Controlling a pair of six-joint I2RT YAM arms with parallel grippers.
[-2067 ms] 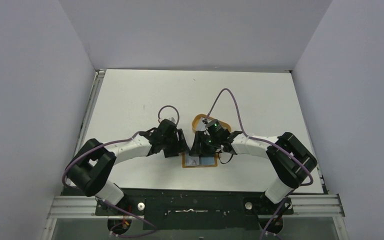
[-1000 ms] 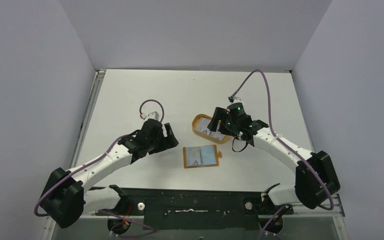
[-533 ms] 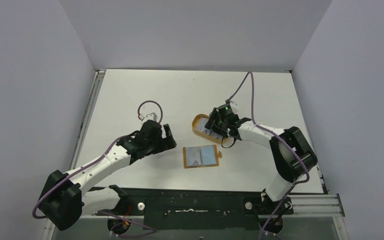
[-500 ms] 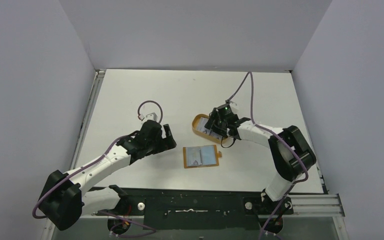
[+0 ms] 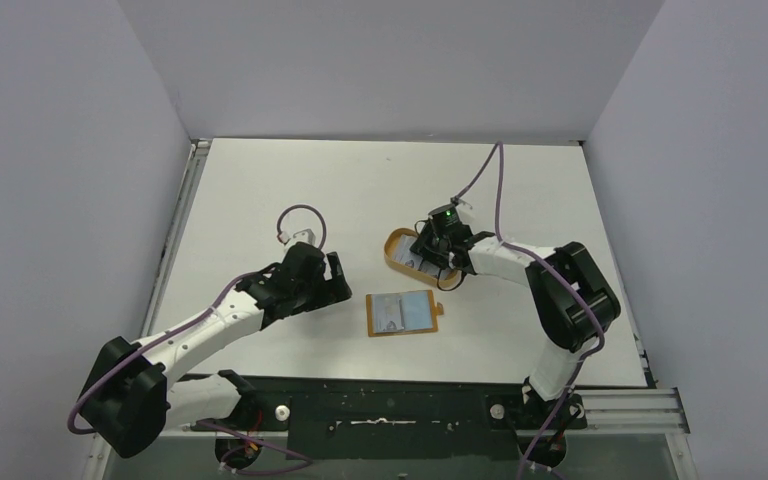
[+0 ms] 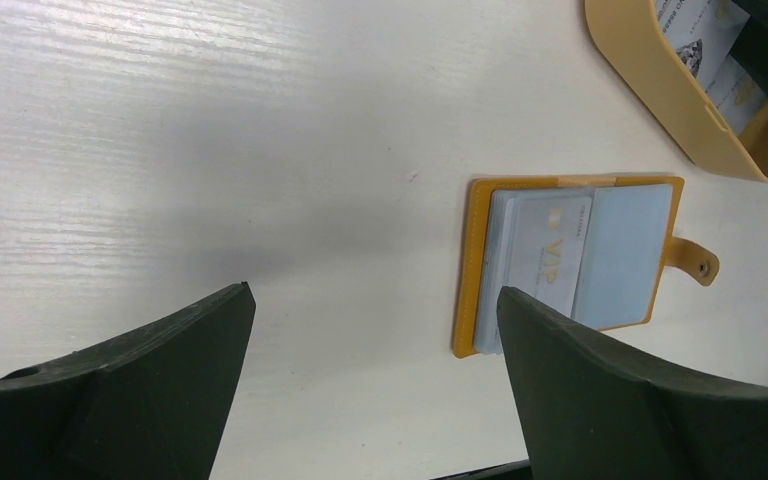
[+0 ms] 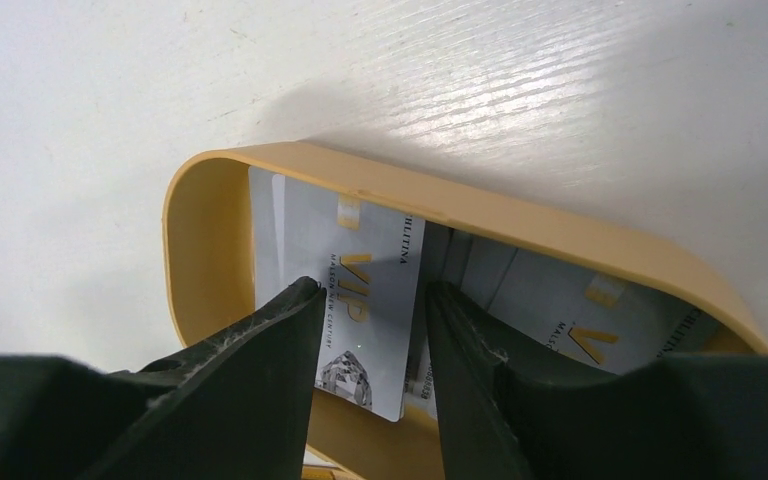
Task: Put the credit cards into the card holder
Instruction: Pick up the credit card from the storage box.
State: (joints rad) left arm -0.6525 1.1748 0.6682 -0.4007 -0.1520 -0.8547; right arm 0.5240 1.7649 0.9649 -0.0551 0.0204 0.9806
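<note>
My right jaws, half-spread, straddle a card (image 7: 365, 285) in the tray (image 7: 205, 230); I should close squarely on its edges, then lift clear. Left jaws wide apart, empty.

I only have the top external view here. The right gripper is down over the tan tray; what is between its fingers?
Observer: On the right wrist view the right gripper straddles a pale card lying in the tray. It is not pinched yet.
Operator: Any more in there?
Observer: Yes, another card lies beside it.
Operator: And the card holder?
Observer: On the left wrist view the card holder lies open, with a gold-lettered card already tucked inside.
</note>
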